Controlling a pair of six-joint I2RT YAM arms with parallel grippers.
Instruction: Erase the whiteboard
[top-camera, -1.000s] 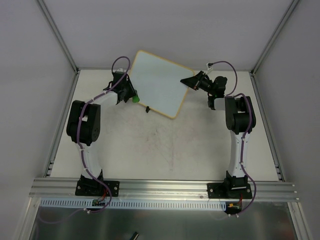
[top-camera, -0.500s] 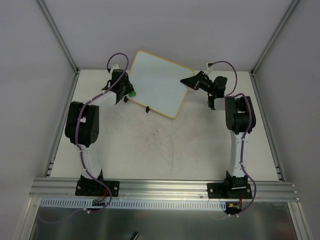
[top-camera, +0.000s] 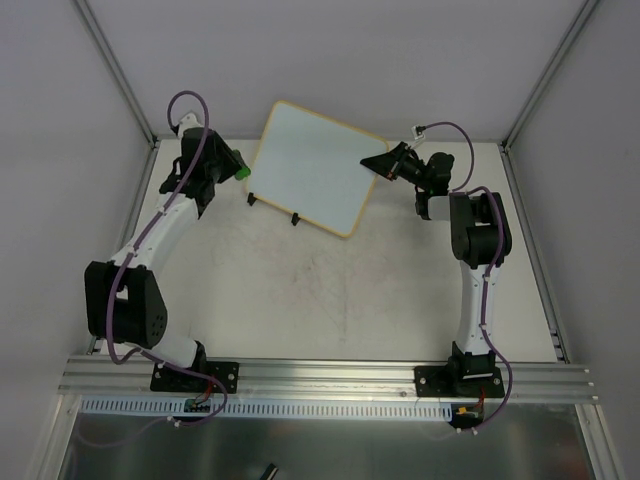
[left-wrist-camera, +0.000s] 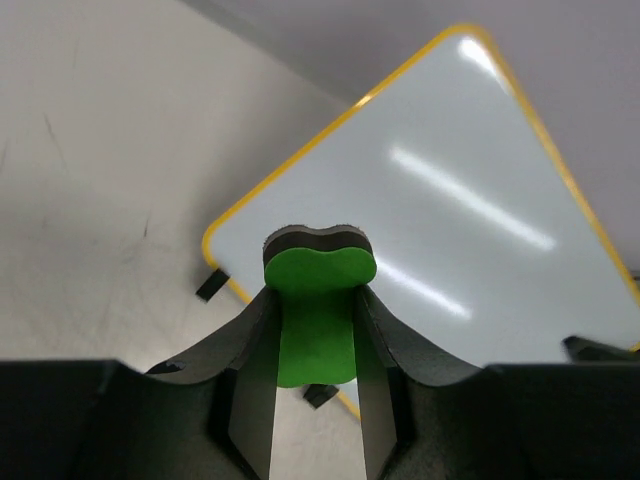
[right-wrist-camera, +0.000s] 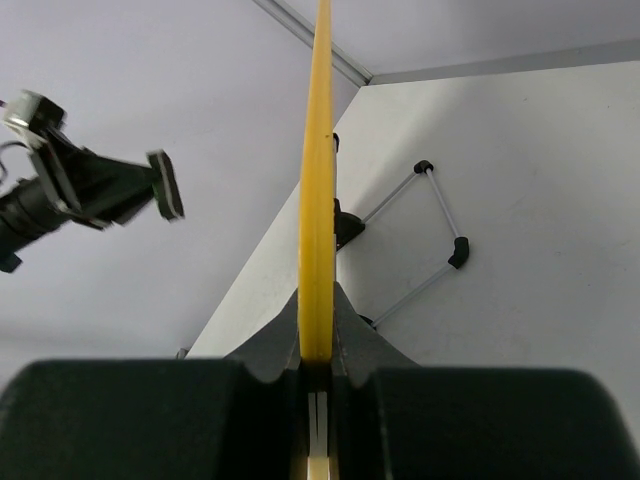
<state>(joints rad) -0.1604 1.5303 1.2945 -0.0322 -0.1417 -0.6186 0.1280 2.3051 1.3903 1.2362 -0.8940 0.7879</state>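
Robotics lab test cell: grey panels (top-camera: 60, 150) and aluminium rail (top-camera: 330, 375) enclose a scuffed white tabletop (top-camera: 330, 290), left arm (top-camera: 155, 228) and right arm (top-camera: 470, 300) bolted at its edge.

Pale scuffed table (top-camera: 330, 300), whiteboard (top-camera: 315, 165) standing tilted on black clip feet (top-camera: 295, 218)

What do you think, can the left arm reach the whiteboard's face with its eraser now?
Probably yes. The left arm holds the eraser in its jaws beside the left edge of the whiteboard with nothing between them, and the right arm grips only the opposite edge, leaving the face clear.
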